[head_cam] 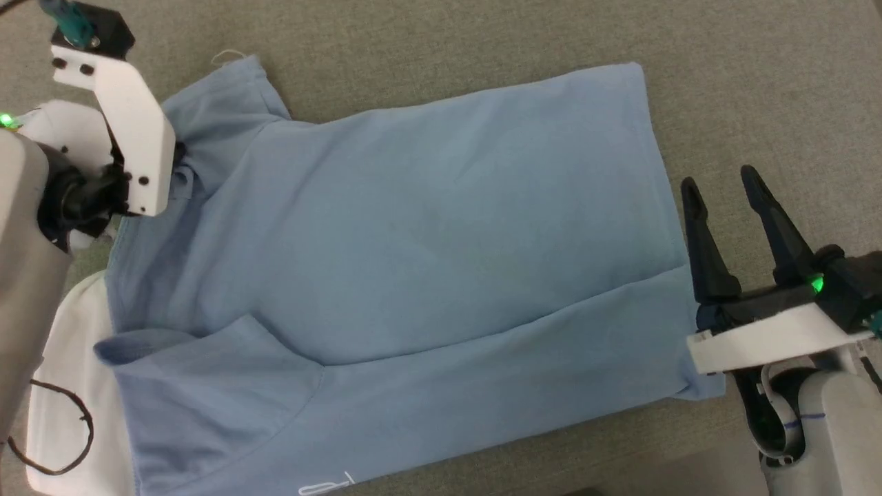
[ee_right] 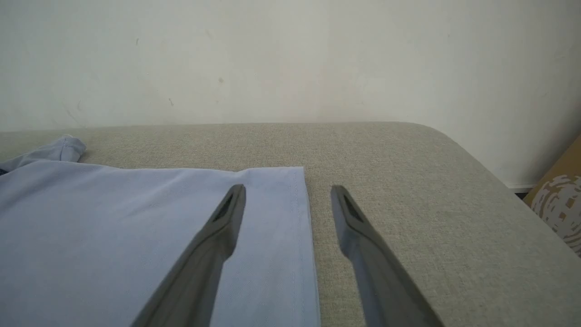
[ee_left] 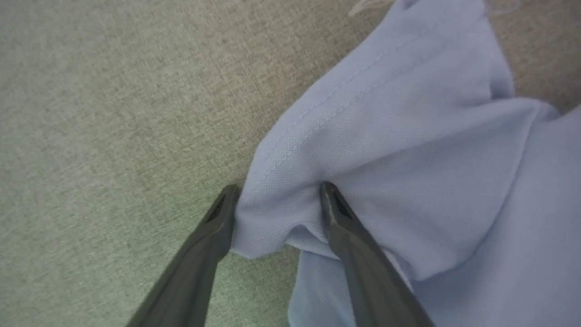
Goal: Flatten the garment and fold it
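Observation:
The light blue polo shirt [head_cam: 427, 227] lies spread on a grey fabric surface, white collar [head_cam: 76, 358] at the left and hem at the right. Its near long side is folded over the body, with a small white logo [head_cam: 327, 484] at the bottom edge. At the far left sleeve [head_cam: 227, 96], my left gripper [ee_left: 278, 195] points down and is open, and a bunched ridge of sleeve fabric [ee_left: 281, 218] sits between its fingers. My right gripper [head_cam: 723, 182] is open by the hem, one finger [ee_right: 227, 218] over the cloth and the other over bare surface.
The grey surface [head_cam: 758, 83] ends at a rounded corner on the right, with a pale wall [ee_right: 290, 59] behind it. Beyond that corner stands a cardboard box [ee_right: 560, 200]. A black cable [head_cam: 62, 427] loops over the collar at the lower left.

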Tool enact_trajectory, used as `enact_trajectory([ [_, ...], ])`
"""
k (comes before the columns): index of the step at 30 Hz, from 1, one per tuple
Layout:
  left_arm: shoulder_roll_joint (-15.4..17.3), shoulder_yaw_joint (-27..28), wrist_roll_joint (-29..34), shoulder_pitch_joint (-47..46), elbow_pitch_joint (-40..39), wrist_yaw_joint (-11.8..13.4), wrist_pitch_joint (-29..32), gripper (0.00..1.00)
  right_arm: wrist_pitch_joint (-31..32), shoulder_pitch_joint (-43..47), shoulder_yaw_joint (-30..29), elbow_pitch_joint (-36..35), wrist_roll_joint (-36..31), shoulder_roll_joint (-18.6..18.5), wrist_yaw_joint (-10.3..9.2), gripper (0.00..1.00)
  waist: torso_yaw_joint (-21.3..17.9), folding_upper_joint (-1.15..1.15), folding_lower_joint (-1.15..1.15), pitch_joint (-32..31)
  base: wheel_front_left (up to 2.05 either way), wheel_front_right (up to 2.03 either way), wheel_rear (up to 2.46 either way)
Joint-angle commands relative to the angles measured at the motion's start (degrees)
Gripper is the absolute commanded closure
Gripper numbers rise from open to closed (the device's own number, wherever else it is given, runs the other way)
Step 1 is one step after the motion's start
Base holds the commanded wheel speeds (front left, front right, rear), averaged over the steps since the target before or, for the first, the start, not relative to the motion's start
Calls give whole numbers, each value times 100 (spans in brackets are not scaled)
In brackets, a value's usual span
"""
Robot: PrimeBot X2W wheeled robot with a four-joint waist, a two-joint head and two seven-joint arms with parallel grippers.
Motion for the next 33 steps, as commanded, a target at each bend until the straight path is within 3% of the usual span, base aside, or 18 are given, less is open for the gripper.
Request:
enact_trajectory([
  [1,0,-121,-52,235,60,5,184,92,30,-173,17,18,-9,-38,-5,0,5,0,0,15,0,0,0],
  [2,10,-121,-96,256,-12,6,262,100,71,-257,47,30,-32,-84,-5,0,16,0,0,24,0,0,0],
  [8,36,-119,-34,173,-476,-126,-45,100,811,-1276,77,455,-131,-436,-5,0,169,0,0,102,0,0,0],
  [17,-142,-285,110,-137,-594,-370,-471,100,3394,-3284,239,2414,71,-646,-5,0,527,0,0,248,0,0,0],
  [25,-291,-466,213,-410,-667,-517,-818,100,4958,-4292,392,3743,60,-639,-5,0,811,0,0,412,0,0,0],
  [26,-310,-487,224,-437,-670,-531,-878,100,5140,-4353,369,3876,9,-641,-5,4,836,0,0,421,0,0,0],
  [27,-324,-507,241,-463,-671,-543,-947,100,5346,-4400,364,3996,-42,-636,-5,55,857,0,0,427,0,0,0],
  [28,-331,-530,263,-486,-668,-555,-1017,100,5560,-4438,378,4096,-88,-628,-5,91,870,0,0,429,0,0,0],
  [29,-335,-546,289,-514,-665,-566,-1108,100,5739,-4474,393,4162,-131,-632,-5,100,882,0,0,431,0,0,0],
  [33,-295,-555,621,-682,-610,-551,-1756,100,5816,-4597,328,4054,-281,-625,-5,100,882,0,0,448,0,0,0],
])
